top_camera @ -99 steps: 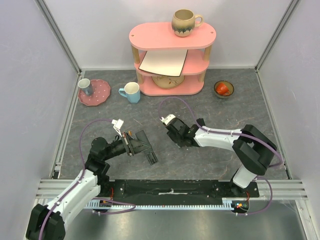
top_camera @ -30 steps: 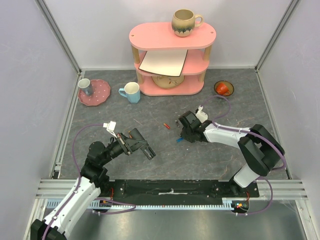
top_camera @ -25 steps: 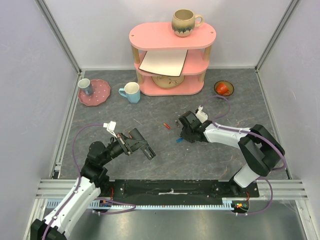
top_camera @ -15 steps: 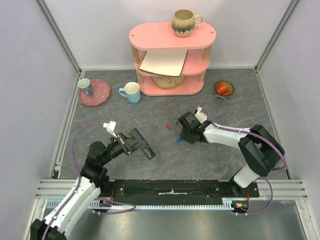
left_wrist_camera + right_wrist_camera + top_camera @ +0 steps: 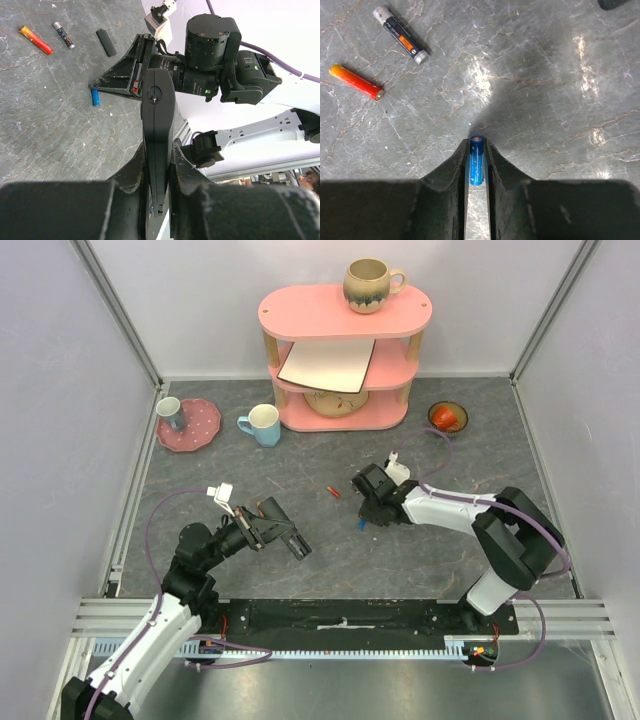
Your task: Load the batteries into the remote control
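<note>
I am looking at the left claw (image 5: 272,527) pinching the remote (image 5: 288,536) between its fingers. It is holding the remote clear of the table (image 5: 200,480), broad face up, with the far end pointing toward the front edge of the table. In the left wrist view the remote (image 5: 157,125) appears upright between the two fingers.

The right claw (image 5: 476,150) is reaching down to the table near the middle, and its fingers are closing around the blue battery (image 5: 476,167), which is lying lengthwise between them. I cannot tell whether it is resting on the table or just off it.

The red battery (image 5: 356,82) and the dark battery (image 5: 401,42) are lying loose on the table just beyond the right claw, close together but apart. A small black cover (image 5: 106,42) is lying flat near them.
</note>
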`<action>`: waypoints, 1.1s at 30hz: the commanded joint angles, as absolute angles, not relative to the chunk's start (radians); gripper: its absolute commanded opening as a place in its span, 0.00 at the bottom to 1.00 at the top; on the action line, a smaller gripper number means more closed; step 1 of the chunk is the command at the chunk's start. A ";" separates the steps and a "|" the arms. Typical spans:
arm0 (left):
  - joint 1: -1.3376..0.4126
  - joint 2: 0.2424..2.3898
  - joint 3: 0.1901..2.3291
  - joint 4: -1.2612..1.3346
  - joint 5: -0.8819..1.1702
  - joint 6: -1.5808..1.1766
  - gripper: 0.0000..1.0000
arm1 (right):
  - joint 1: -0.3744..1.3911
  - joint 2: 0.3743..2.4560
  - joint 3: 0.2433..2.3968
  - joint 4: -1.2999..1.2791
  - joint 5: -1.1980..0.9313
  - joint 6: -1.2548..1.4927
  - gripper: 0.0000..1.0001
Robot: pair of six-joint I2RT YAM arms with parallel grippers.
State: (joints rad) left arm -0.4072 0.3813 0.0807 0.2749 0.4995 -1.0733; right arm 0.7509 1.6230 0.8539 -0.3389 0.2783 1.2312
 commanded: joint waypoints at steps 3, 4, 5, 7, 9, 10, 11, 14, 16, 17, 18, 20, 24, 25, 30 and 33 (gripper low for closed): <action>-0.402 0.385 0.080 0.305 0.495 -1.088 0.02 | 0.758 1.718 0.906 -0.420 0.327 1.102 0.20; -0.402 0.385 0.080 0.305 0.495 -1.086 0.02 | 0.758 1.726 0.920 -0.426 0.327 1.076 0.19; -0.403 0.385 0.080 0.305 0.495 -1.086 0.02 | 0.758 1.742 0.948 -0.440 0.327 1.024 0.19; -0.402 0.385 0.080 0.302 0.495 -1.086 0.02 | 0.756 1.762 0.972 -0.451 0.318 0.971 0.18; -0.403 0.388 0.080 0.301 0.495 -1.085 0.02 | 0.756 1.779 0.997 -0.472 0.311 0.912 0.18; -0.402 0.387 0.080 0.301 0.495 -1.085 0.02 | 0.756 1.781 1.000 -0.477 0.313 0.894 0.18; -0.402 0.385 0.080 0.298 0.495 -1.083 0.02 | 0.756 1.778 0.999 -0.477 0.311 0.881 0.18; -0.403 0.385 0.080 0.291 0.495 -1.080 0.02 | 0.756 1.773 0.989 -0.477 0.311 0.822 0.23; -0.402 0.385 0.080 0.288 0.494 -1.078 0.02 | 0.758 1.773 0.985 -0.477 0.305 0.787 0.23; -0.402 0.385 0.080 0.288 0.494 -1.078 0.02 | 0.756 1.775 0.982 -0.476 0.305 0.779 0.22; -0.403 0.385 0.081 0.288 0.495 -1.078 0.02 | 0.756 1.775 0.979 -0.472 0.302 0.773 0.20; -0.402 0.390 0.083 0.288 0.495 -1.078 0.02 | 0.758 1.770 0.970 -0.468 0.305 0.755 0.08; -0.402 0.403 0.090 0.287 0.495 -1.078 0.02 | 0.758 1.720 0.950 -0.448 0.331 0.733 0.00; -0.402 0.414 0.094 0.285 0.495 -1.078 0.02 | 0.756 1.666 0.931 -0.425 0.336 0.723 0.00; -0.403 0.481 0.121 0.314 0.488 -1.080 0.02 | 0.775 1.416 0.873 -0.351 0.336 0.646 0.00; -0.405 0.560 0.147 0.366 0.491 -1.085 0.02 | 0.805 1.244 0.865 -0.315 0.322 0.545 0.00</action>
